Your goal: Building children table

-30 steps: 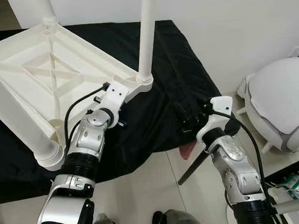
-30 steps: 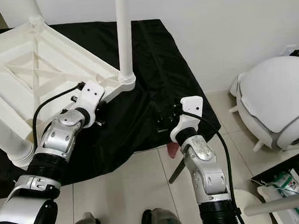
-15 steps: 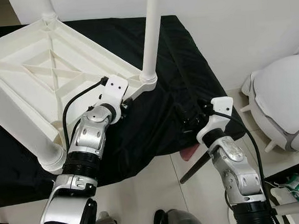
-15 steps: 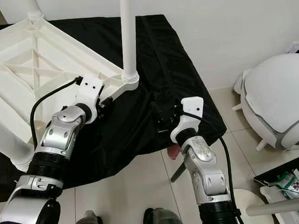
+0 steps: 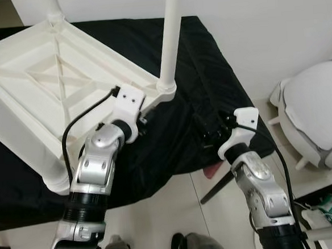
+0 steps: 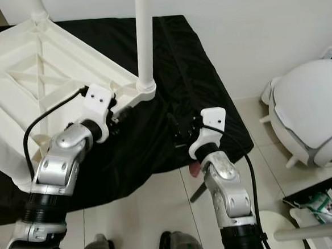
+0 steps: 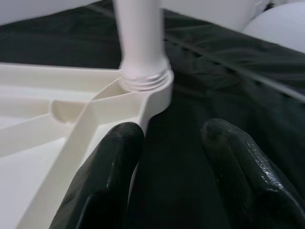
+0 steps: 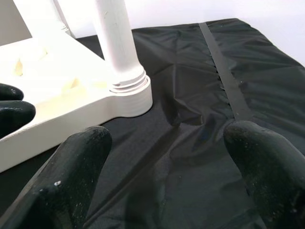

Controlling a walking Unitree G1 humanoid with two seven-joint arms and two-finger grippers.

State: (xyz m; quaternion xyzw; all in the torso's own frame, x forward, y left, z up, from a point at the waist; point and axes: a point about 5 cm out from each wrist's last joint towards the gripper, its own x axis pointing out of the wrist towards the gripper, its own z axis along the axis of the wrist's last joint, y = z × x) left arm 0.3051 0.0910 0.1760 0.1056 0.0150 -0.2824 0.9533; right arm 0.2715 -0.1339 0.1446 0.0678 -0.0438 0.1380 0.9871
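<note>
— Since a moment ago the left arm has risen; its elbow sits higher and the left gripper point(image 7: 167, 167) is now right up at the corner of the white table point(image 5: 32, 82), by the near leg's socket.

— How many legs can you count?

— Three up: one leg point(image 5: 168, 39) standing at the near corner, one point(image 5: 52, 10) at the far corner, and a thick one point(image 5: 19, 140) coming toward us on the left. The table lies upside down, ribs showing, on one black cloth point(image 5: 210, 98).

— And the left fingers?

— Spread apart. One black finger point(image 7: 109, 181) lies against the table's rim, the other point(image 7: 243, 176) is over the cloth, touching nothing.

— The right gripper?

— The right gripper point(image 6: 183, 129) hovers over the cloth's near edge, fingers wide apart, nothing between them. It's well apart from the table, much where it was before.

— Anything else around?

— One white domed appliance point(image 5: 319, 114) on the floor to the right, and a dark rod point(image 5: 216, 188) slanting down under the cloth's edge.
</note>
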